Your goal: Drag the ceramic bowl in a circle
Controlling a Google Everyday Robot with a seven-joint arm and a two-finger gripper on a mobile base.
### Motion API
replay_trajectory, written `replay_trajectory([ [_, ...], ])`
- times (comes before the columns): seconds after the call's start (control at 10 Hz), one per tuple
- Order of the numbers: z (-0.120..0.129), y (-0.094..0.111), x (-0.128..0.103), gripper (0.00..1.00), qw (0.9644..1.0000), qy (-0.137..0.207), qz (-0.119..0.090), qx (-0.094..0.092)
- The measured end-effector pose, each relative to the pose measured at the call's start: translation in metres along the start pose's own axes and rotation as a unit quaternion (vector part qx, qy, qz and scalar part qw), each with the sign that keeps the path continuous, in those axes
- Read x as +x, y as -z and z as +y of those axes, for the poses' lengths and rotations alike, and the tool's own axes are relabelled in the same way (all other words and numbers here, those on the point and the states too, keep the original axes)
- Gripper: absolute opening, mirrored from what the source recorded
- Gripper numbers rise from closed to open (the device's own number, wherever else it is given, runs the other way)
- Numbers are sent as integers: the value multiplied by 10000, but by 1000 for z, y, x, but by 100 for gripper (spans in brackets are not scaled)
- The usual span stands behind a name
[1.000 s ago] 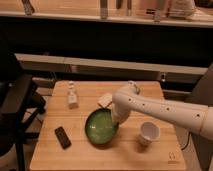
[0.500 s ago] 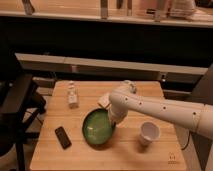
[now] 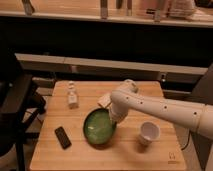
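The ceramic bowl (image 3: 99, 128) has slid left, away from the white cup (image 3: 149, 132). Our gripper (image 3: 115, 118) sits at the bowl's right rim; we cannot tell its jaws' state. The circle seems underway.

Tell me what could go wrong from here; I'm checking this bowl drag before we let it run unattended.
The gripper presses on the right rim of the ceramic bowl, and the bowl looks tilted, so it may flip or slip free. The black phone lies close on the bowl's left, so a wide circle could shove it. The white cup stands just under the arm, which might knock it over.
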Motion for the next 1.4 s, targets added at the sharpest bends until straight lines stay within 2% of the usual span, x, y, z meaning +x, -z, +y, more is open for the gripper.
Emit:
replay_trajectory([
  [0.5, 12, 2, -1, 0, 10000, 32, -19, 4],
  [0.9, -11, -2, 8, 0, 9999, 140, -32, 35],
  [1.4, 5, -2, 5, 0, 9998, 143, -79, 83],
])
